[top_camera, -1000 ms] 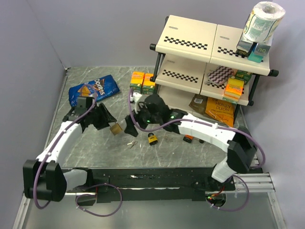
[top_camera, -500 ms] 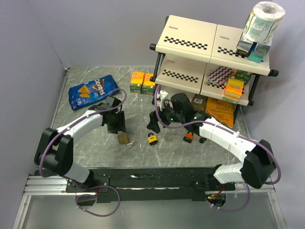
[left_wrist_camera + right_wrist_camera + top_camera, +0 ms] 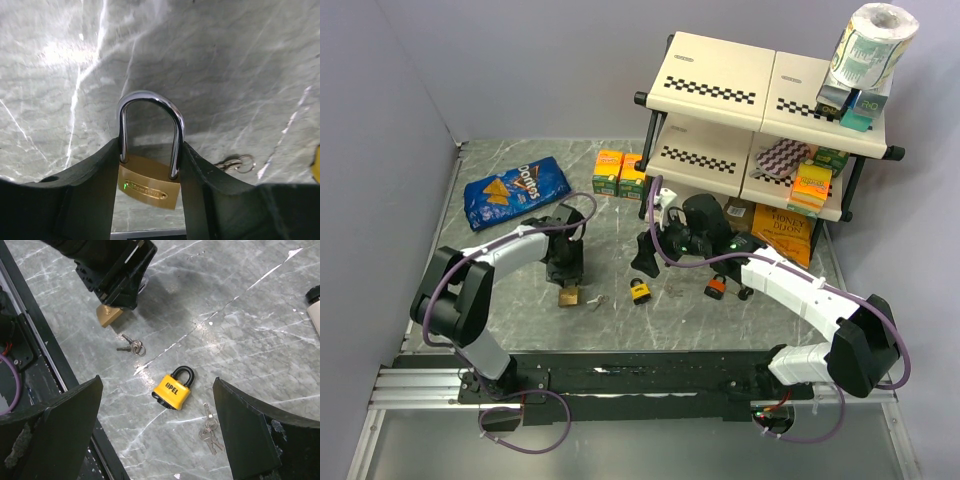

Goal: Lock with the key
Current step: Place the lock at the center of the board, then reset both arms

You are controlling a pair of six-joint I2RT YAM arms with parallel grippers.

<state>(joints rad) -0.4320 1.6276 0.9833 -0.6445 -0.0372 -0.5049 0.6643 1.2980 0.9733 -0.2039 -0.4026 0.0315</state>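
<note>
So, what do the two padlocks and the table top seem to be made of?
Brass padlock: golden, satin body, likely brass; mirror-bright shackle, likely chromed steel.
Yellow padlock: glossy yellow cover, probably plastic; black shackle, seemingly coated.
Table top: grey with white veins, marble or a printed imitation.

Robot lab test cell, plain grey walls (image 3: 380, 80) boxing in a marble-look table (image 3: 520, 300), left arm (image 3: 505, 252) and right arm (image 3: 785, 287) bolted to a black rail (image 3: 650, 376), purple cables (image 3: 572, 415) trailing loose, shelf (image 3: 720, 75) of snack boxes (image 3: 810, 188), chip bag (image 3: 515, 187), yellow padlock (image 3: 640, 291) on the table
</note>
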